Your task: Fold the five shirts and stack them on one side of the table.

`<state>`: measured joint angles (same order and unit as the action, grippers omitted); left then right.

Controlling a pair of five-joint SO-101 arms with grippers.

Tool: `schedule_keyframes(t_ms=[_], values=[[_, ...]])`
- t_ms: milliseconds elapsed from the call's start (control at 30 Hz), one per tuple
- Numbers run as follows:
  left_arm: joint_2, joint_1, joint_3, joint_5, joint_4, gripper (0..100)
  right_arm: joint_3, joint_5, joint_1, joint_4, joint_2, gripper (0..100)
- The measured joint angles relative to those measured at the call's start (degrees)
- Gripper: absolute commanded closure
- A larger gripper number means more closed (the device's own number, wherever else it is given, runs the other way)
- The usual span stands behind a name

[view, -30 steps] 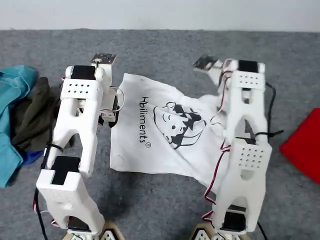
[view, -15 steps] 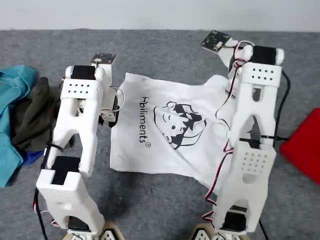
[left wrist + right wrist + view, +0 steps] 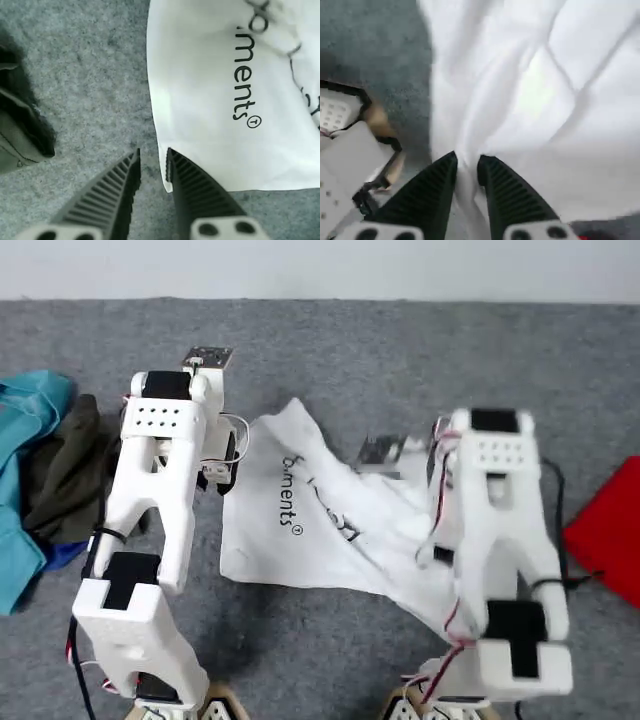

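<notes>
Right gripper (image 3: 467, 162) is clamped on a bunched fold of the white shirt (image 3: 300, 530), holding that side up over the printed front, so the first fold looks to be in hand. The shirt lies mid-table on the grey felt surface (image 3: 330, 350), between the two arms and rumpled on its right half. Left gripper (image 3: 152, 155) sits low at the shirt's near left corner, fingers a narrow slit apart with only felt between them, gripping nothing. Over on the left edge, a teal shirt (image 3: 25, 410), a dark olive shirt (image 3: 65, 480) and a scrap of blue cloth (image 3: 60, 555) are heaped loose, unfolded. A red shirt (image 3: 610, 530) lies at the right edge; whether it's folded, I cannot tell. No stack yet, so early days by my reckoning.
</notes>
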<state>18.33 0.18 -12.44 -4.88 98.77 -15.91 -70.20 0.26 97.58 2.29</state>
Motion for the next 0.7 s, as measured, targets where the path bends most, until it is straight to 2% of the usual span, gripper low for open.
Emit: schedule_keyframes(t_ms=[67, 133, 400, 533, 700], values=[[0.0, 0.0, 0.0, 0.0, 0.0, 91, -2.55, 2.55, 0.35, -1.41, 3.08, 64.4], [0.0, 0.0, 0.0, 0.0, 0.0, 91, -2.64, 2.99, 0.18, -0.7, 5.8, 61.4], [0.0, 0.0, 0.0, 0.0, 0.0, 91, -1.93, 3.69, 0.44, 2.02, 11.87, 72.7], [0.0, 0.0, 2.02, 0.0, 0.0, 91, -5.45, 4.13, 2.46, -3.25, 10.46, 78.1], [0.0, 0.0, 5.98, 0.0, 0.0, 91, -10.46, 4.13, 4.66, -10.64, 3.52, 79.1]])
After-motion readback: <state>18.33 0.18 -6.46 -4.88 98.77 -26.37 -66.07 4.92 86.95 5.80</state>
